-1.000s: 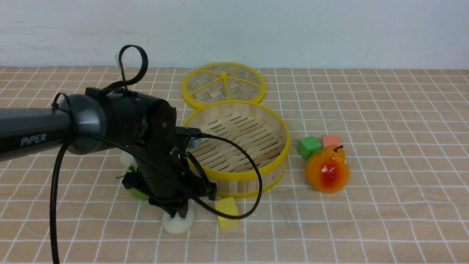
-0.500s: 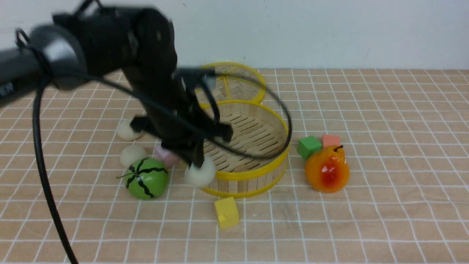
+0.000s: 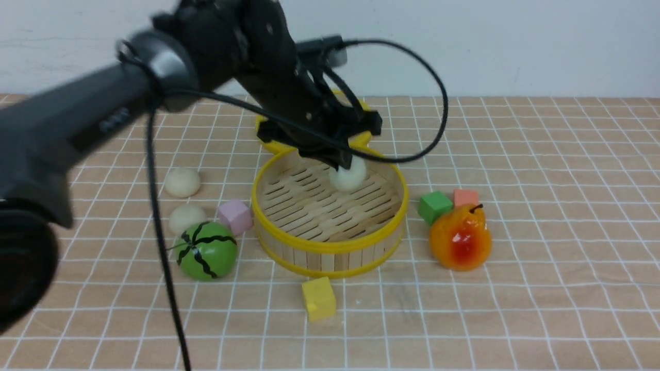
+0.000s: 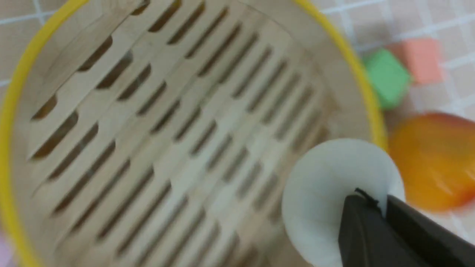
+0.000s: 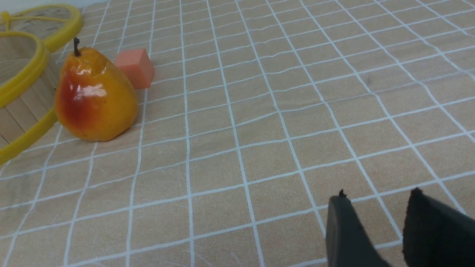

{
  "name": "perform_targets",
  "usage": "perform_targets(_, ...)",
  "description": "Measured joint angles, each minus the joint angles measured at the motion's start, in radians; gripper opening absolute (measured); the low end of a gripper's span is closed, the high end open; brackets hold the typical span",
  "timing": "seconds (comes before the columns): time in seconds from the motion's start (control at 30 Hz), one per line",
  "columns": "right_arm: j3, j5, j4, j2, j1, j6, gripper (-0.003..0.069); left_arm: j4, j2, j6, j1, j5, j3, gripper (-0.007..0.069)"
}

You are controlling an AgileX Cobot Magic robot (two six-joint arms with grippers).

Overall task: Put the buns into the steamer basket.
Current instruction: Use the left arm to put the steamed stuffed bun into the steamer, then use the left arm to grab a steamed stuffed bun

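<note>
the left gripper (image 3: 344, 164) is pinched tight on a bun (image 3: 348, 175), its black fingertips (image 4: 362, 222) close together at the bun's top. the bun hangs in the air above the steamer basket (image 3: 330, 257), higher than its rim. the basket sits mid-bench with nothing in it. two other buns (image 3: 182, 182) (image 3: 186, 217) lie on the bench (image 3: 541, 288) to the basket's left, one farther, one nearer. the nearer one is just beside a green striped watermelon toy (image 3: 206, 250) and a pink cube (image 3: 235, 216). a yellow cube (image 3: 318, 298) lies near of the basket. on the right stand a pear (image 3: 460, 238), a green cube (image 3: 434, 206) and a salmon cube (image 3: 465, 197). the right gripper (image 5: 378, 196) hovers over bare bench, its jaws a little apart and holding nothing.
</note>
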Motion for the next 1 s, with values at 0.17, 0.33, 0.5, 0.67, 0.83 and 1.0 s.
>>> perform_targets(0.17, 0.000, 0.000, 0.000, 0.000, 0.000, 0.000, 0.0241, -0.001, 0.121, -0.022, 0.000, -0.084, 0.000, 0.0041)
perform_targets(0.33, 0.000, 0.000, 0.000, 0.000, 0.000, 0.000, 0.0241, -0.004, 0.126, -0.095, 0.000, -0.075, -0.012, 0.0160)
perform_targets(0.5, 0.000, 0.000, 0.000, 0.000, 0.000, 0.000, 0.0241, -0.004, 0.126, -0.107, 0.000, 0.067, -0.112, 0.0349)
perform_targets(0.67, 0.000, 0.000, 0.000, 0.000, 0.000, 0.000, 0.0241, 0.028, 0.088, -0.110, 0.000, 0.251, -0.282, 0.0461)
perform_targets(0.83, 0.000, 0.000, 0.000, 0.000, 0.000, 0.000, 0.0241, 0.205, -0.088, -0.108, 0.012, 0.350, -0.330, 0.0484)
perform_targets(1.0, 0.000, 0.000, 0.000, 0.000, 0.000, 0.000, 0.0241, 0.281, -0.277, -0.125, 0.131, 0.358, -0.277, 0.0483)
